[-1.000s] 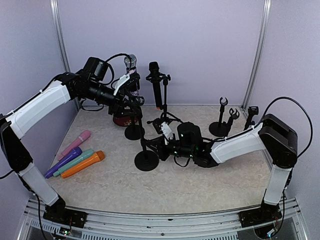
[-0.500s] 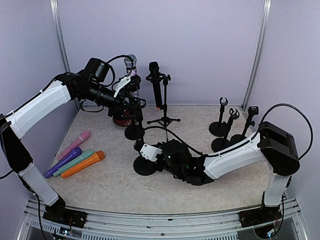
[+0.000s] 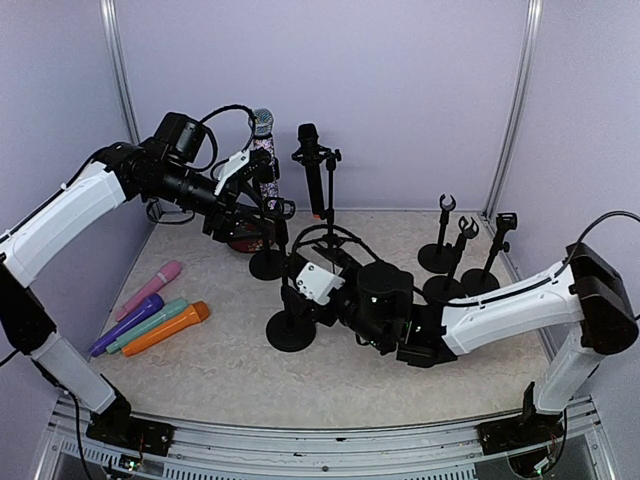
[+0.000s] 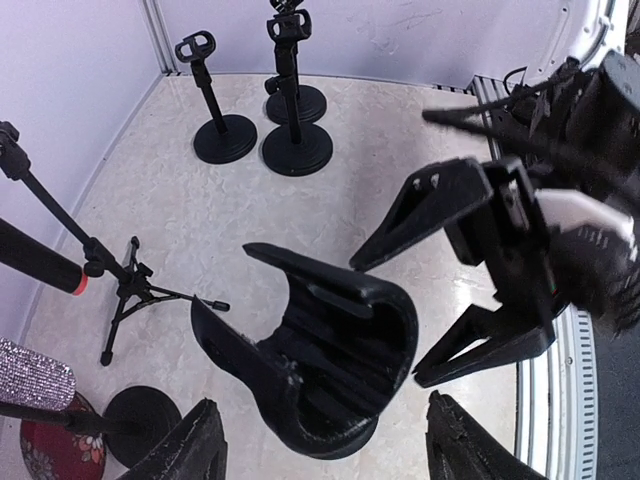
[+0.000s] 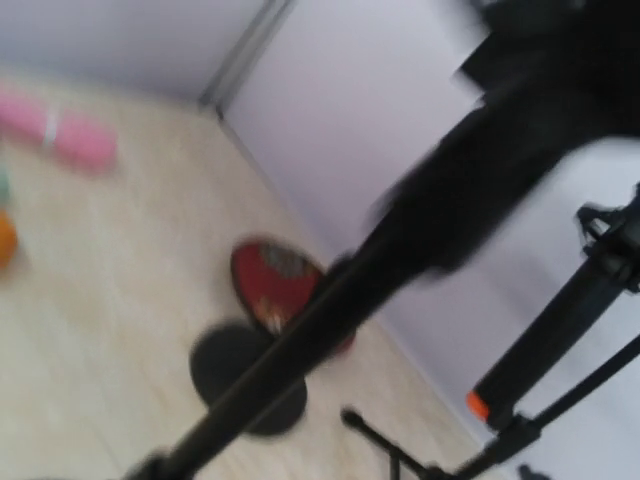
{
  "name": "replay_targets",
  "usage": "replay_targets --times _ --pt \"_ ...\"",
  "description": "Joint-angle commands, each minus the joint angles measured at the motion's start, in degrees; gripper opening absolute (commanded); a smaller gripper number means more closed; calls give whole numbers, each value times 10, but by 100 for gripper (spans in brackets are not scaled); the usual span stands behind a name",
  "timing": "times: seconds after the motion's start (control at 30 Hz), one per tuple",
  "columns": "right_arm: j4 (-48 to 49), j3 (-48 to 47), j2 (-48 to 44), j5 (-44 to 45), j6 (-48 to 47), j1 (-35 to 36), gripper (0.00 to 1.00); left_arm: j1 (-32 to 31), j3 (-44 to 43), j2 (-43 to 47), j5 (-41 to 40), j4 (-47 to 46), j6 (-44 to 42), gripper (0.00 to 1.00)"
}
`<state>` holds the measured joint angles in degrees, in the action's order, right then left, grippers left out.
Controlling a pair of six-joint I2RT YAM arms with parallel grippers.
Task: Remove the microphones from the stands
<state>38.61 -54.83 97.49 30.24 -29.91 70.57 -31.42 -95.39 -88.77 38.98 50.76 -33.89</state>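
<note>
Nearest me, the right end effector (image 3: 296,285) sits low at centre frame beside the rod of a black stand (image 3: 290,330) with a round foot. The left wrist camera shows its two black fingers spread in a V. Its own camera is blurred, with a dark rod crossing the frame.

At the left of the frame, four coloured microphones (image 3: 150,310) lie side by side on the pale marbled worktop (image 3: 220,385).

Further back, the left end effector (image 4: 322,402) hangs with its fingers wide apart, gripping nothing. A black cup-shaped clip (image 4: 320,350) sits just beyond and between the fingertips.

The silver microphone (image 3: 262,125) stands upright at upper centre-left, just above and behind that end effector, over a red round base (image 3: 243,240). In the left wrist view it pokes in at the lower left edge, outside the fingers and untouched.

Beside it a black microphone (image 3: 312,175) hangs on a tripod (image 4: 130,295). Three empty stands (image 3: 440,255) cluster at the right. Plain lilac walls (image 3: 400,100) close in the back and sides.
</note>
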Motion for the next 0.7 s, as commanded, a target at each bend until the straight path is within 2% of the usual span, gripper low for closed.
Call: replay_targets --times 0.0,0.1,0.2,0.3,0.47,0.67 --pt "-86 0 -87 -128 211 -45 82 13 14 26 6 15 -14 67" --pt "-148 -6 -105 -309 420 -130 75 14 21 31 11 17 -15 67" --pt "-176 -4 -89 -413 582 -179 71 14 24 32 13 18 -17 67" --pt "-174 -2 -51 -507 698 -199 70 14 22 30 13 20 -22 67" --pt "-126 -26 30 -621 822 -209 68 8 17 23 12 20 -23 67" --pt "-50 -51 109 -683 912 -220 63 1 15 21 4 22 -26 67"
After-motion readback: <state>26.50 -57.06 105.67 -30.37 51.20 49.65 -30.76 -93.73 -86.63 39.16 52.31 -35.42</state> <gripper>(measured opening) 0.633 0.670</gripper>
